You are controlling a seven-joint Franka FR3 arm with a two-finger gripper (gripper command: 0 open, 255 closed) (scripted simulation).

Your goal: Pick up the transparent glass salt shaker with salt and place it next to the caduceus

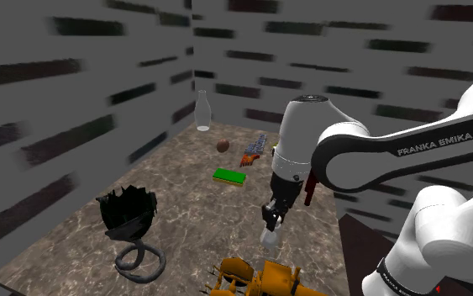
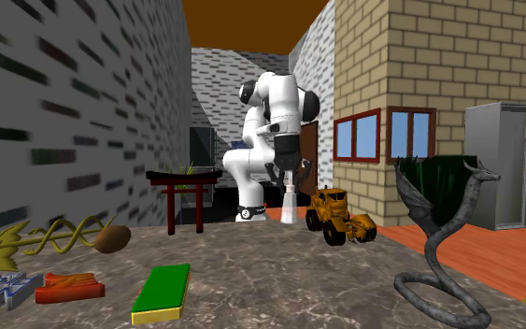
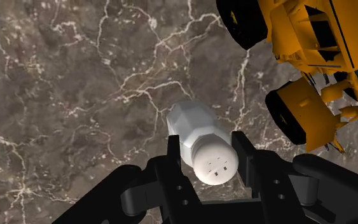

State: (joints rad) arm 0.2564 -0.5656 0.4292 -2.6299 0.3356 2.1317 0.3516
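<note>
The salt shaker (image 3: 193,124) is a whitish faceted jar with a round holed cap. My gripper (image 3: 209,151) is shut on it just below the cap, one black finger on each side. In the shoulder view the gripper (image 1: 271,215) points down near the table's front, with the shaker (image 1: 267,238) hanging from it beside the yellow toy truck (image 1: 264,277). I cannot tell whether its base touches the table. The golden caduceus (image 2: 46,238) lies flat at the second exterior view's left, far across the table from the gripper (image 2: 287,176) and shaker (image 2: 289,204).
On the dark marble table (image 1: 184,210) stand a serpent statue (image 1: 129,223), a green block (image 1: 228,176), a brown ball (image 1: 223,145) and a clear bottle (image 1: 202,111). A red torii gate (image 2: 184,196) rises near the caduceus. The truck's wheels (image 3: 298,114) are close beside the shaker.
</note>
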